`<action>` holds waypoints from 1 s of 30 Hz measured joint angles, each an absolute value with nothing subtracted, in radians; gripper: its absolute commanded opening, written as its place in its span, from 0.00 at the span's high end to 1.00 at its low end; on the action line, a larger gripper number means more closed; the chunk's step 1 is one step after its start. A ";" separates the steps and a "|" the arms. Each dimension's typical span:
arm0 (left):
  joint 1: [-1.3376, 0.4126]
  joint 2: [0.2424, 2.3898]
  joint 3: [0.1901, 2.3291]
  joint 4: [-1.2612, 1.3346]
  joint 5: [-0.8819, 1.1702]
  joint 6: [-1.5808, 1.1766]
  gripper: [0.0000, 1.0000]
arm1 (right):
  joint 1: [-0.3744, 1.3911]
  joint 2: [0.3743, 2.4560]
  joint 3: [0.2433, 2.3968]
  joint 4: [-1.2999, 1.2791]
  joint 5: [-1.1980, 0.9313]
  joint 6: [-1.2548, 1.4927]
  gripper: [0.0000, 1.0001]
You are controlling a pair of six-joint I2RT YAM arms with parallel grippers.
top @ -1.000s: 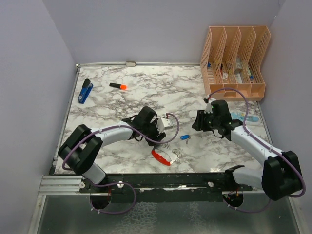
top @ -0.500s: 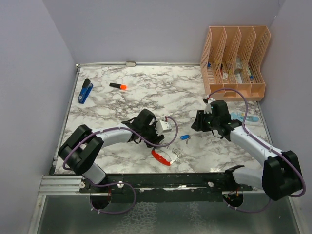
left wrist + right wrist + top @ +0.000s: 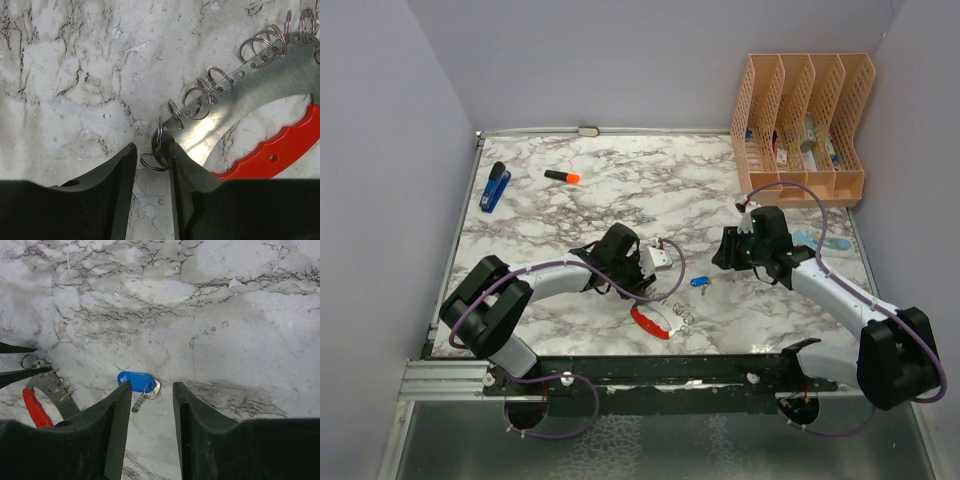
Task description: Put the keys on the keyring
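The keyring (image 3: 653, 322) lies near the table's front edge, one side a red crescent (image 3: 280, 150), the other a silvery plate (image 3: 235, 100) hung with several small split rings. My left gripper (image 3: 150, 150) is open right at the plate's tip, which touches the right finger (image 3: 176, 157). One small ring (image 3: 154, 161) lies between the jaws. A key with a blue plastic head (image 3: 136, 381) and a small silver blade (image 3: 140, 402) lies on the table (image 3: 700, 281). My right gripper (image 3: 151, 387) is open and empty just short of it, above the table (image 3: 724, 252). The keyring also shows in the right wrist view (image 3: 37, 409).
An orange file organizer (image 3: 800, 125) stands at the back right. A dark-blue stapler-like object (image 3: 495, 187) and an orange-and-black marker (image 3: 562, 177) lie at the back left. A pale blue object (image 3: 823, 240) lies by the right arm. Grey walls (image 3: 380, 200) enclose the table.
My left gripper has edged down toward the keyring. The right gripper has barely moved. The key and keyring stay where they were.
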State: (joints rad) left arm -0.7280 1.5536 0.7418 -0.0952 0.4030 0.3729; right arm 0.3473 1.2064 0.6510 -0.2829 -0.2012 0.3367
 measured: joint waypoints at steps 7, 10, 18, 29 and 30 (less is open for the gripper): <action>-0.728 1.560 0.743 -0.084 0.404 0.373 0.70 | 0.348 1.207 0.643 -0.279 -0.201 0.338 0.63; -0.728 1.564 0.746 -0.080 0.404 0.373 0.70 | 0.348 1.210 0.640 -0.273 -0.202 0.340 0.63; -0.728 1.571 0.752 -0.075 0.404 0.373 0.80 | 0.348 1.221 0.636 -0.263 -0.202 0.345 0.64; -0.728 1.570 0.754 -0.079 0.405 0.378 0.85 | 0.353 1.224 0.636 -0.261 -0.203 0.346 0.64; -0.728 1.570 0.754 -0.079 0.405 0.379 0.90 | 0.353 1.223 0.636 -0.260 -0.204 0.346 0.64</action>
State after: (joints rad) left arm -0.7284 1.5703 0.7536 -0.0792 0.4053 0.3786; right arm 0.3527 1.2232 0.6361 -0.2604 -0.2035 0.3462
